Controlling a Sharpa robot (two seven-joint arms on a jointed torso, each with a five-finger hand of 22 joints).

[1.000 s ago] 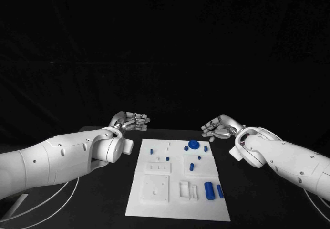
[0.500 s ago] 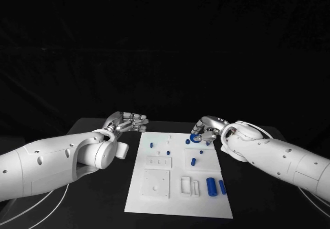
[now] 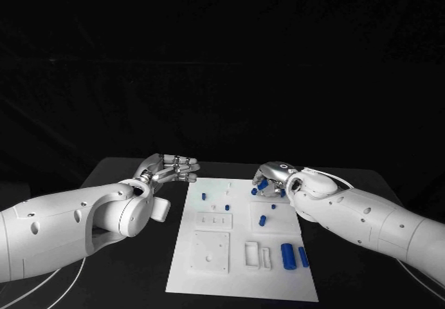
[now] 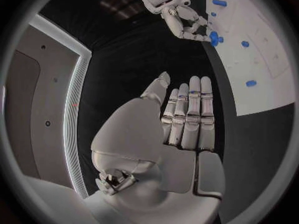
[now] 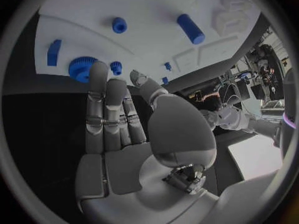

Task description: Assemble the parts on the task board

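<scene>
Right hand (image 3: 272,178) — over blue gear (image 5: 81,68)

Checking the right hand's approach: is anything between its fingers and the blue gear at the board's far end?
Nothing visible. In the right wrist view the right hand has a fingertip right at the gear, with other blue parts only beside it.

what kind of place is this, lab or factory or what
Most likely a robotics lab or test cell, staged for recording. A black table against a dark backdrop holds just a white task board with small blue parts, and the right wrist view shows cluttered equipment beyond the table.
</scene>
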